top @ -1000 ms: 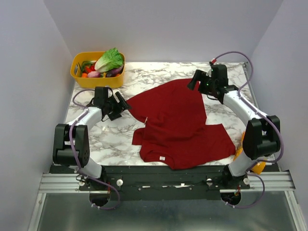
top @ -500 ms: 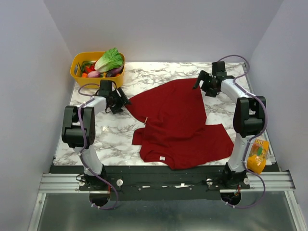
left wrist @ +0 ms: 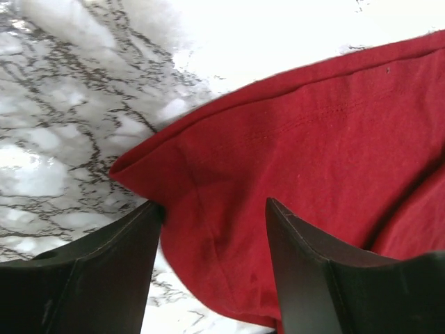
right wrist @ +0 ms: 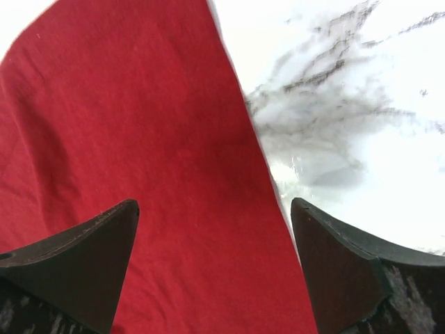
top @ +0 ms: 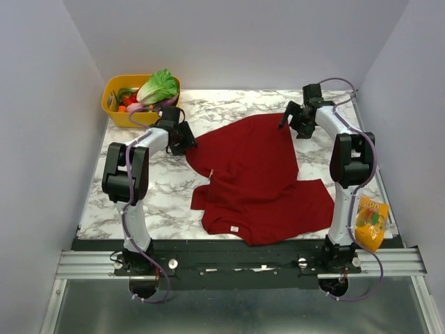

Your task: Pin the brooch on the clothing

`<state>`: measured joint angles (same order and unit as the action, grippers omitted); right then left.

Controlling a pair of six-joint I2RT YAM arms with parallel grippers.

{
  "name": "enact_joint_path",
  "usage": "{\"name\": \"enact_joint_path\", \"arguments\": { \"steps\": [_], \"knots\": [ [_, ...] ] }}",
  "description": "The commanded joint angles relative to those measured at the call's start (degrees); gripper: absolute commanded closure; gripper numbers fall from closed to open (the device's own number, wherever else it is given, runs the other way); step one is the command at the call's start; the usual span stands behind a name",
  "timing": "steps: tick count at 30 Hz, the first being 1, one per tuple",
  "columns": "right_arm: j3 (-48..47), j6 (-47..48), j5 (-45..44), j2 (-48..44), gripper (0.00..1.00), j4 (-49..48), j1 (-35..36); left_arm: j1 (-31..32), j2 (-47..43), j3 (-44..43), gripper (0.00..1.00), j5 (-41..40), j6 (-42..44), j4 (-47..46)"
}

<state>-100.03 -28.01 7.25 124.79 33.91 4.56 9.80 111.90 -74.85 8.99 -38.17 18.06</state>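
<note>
Straightening shirt [top: 257,174] after pinning; brooch showing on its left part. Left hand [left wrist: 213,205] standing part open, empty, shirt corner lying between jaws. Right hand [right wrist: 214,205] gaping wide, empty, straddling shirt edge. Next: pinching both, pulling apart.

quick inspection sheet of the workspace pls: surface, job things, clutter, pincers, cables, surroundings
surface: marble table, white with grey veins
job's things: dark red shirt lying rumpled and partly folded; brooch on its left part
clutter: yellow basket of vegetables at the far left corner; snack bag beside the right arm's base
grippers: left pincer open, astride the shirt's left edge; right pincer open over its far right edge
cables: purple cables looped along both arms
surroundings: plain pale walls on three sides
</note>
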Motion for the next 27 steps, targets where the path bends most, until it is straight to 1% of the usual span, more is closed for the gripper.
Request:
{"name": "enact_joint_path", "arguments": {
  "steps": [1,3,4,5,6,7,8,9,10,11,13,19,22,24,27],
  "knots": [
    [-7.1,1.38,0.04,4.66,0.06,6.33,-0.51,2.06,5.08,-2.57,0.37,-4.51,1.7,8.21],
    [-11.23,2.34,1.97,7.3,0.16,9.15,-0.51,3.37,6.22,-4.77,0.41,-6.43,2.66,9.87],
    [-12.37,2.61,2.5,8.44,0.21,10.03,-0.6,3.82,6.84,-5.74,0.48,-7.32,3.1,10.84],
    [-13.95,3.22,2.86,9.15,0.29,12.04,-0.52,4.17,7.37,-6.79,0.54,-8.19,3.37,11.63],
    [-16.84,3.57,3.21,10.89,0.29,13.19,-0.6,4.78,8.5,-8.54,0.56,-8.55,3.63,13.38],
    [-19.04,4.01,3.13,11.95,0.29,14.59,-0.6,4.96,8.95,-9.26,0.6,-8.55,3.89,14.01],
    [-21.06,4.62,2.78,12.92,0.29,17.82,-0.6,5.14,9.13,-9.61,0.64,-10.12,4.16,14.36],
    [-24.65,5.24,2.77,14.93,0.29,19.16,-0.52,5.31,9.22,-9.87,0.69,-10.31,4.42,14.63],
    [-26.25,5.68,2.86,15.74,0.29,20.31,-0.6,5.4,9.04,-9.79,0.81,-10.31,4.68,14.54],
    [-27.84,5.86,3.04,16.7,0.29,22.84,-0.52,5.4,8.95,-9.7,0.87,-10.31,4.86,14.54],
    [-29.78,6.3,2.78,17.59,0.29,23.74,-0.51,5.66,7.64,-9.79,1.0,-10.83,5.74,14.63],
    [-30.57,7.44,-0.83,17.94,0.28,24.88,-0.52,5.84,2.46,-11.28,1.0,-13.39,7.58,18.32],
    [-34.52,8.84,-1.53,19.96,0.27,27.34,0.19,5.93,0.35,-11.2,1.0,-12.52,9.16,19.46],
    [-39.35,9.98,-1.97,22.33,0.27,30.68,1.07,6.28,-1.58,-10.32,1.0,-11.98,9.95,19.81],
    [-42.52,11.65,-1.53,23.92,0.28,33.41,2.12,7.15,-4.04,-9.18,1.0,-11.19,11.01,20.78]
  ]
}}
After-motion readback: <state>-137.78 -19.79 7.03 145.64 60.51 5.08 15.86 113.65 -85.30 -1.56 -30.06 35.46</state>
